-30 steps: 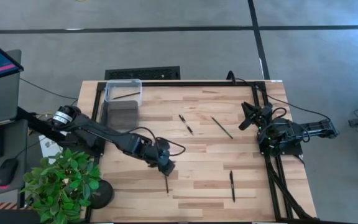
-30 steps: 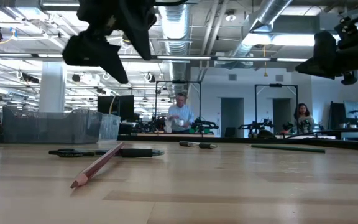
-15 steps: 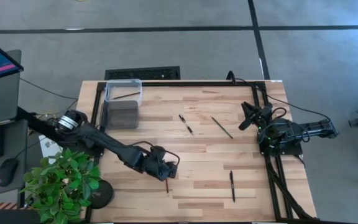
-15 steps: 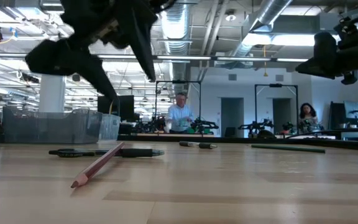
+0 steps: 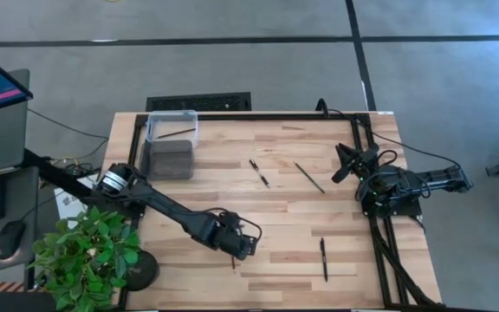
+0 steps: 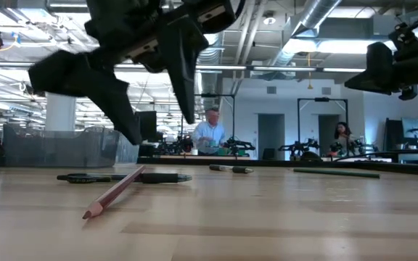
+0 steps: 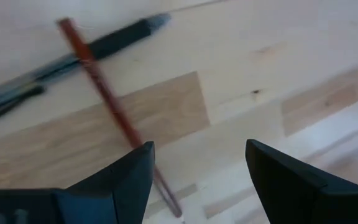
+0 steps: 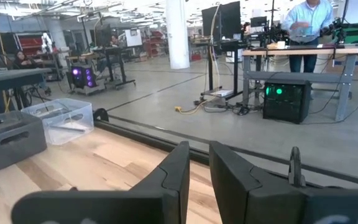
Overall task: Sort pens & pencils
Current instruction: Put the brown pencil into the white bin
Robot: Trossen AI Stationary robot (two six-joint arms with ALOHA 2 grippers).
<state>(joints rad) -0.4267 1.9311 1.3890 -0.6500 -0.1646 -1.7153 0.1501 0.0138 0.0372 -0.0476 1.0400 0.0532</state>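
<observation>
A reddish-brown pencil [image 7: 104,99] lies flat on the wooden table near its front edge, crossing a black pen [image 7: 114,38]; both also show in the low view as the pencil [image 6: 115,192] and the pen [image 6: 122,177]. My left gripper [image 7: 197,149] hangs open just above them, pointing steeply down, one finger over the pencil's lower part. From above the gripper [image 5: 236,247] covers most of the pencil [image 5: 232,260]. Another pen [image 5: 259,172], a greenish pencil [image 5: 309,177] and a third pen [image 5: 323,259] lie apart. My right gripper [image 5: 345,165] waits slightly open at the right edge.
A clear bin [image 5: 171,126] holding one pencil and a grey bin [image 5: 170,159] stand at the far left corner. A potted plant [image 5: 85,256] sits off the near left corner. People stand at benches in the room beyond the table.
My left gripper has moved toward the table's near edge and a little to the right, sinking toward the reddish pencil and rolling about its own axis. The pencil and pen have stayed where they were.
</observation>
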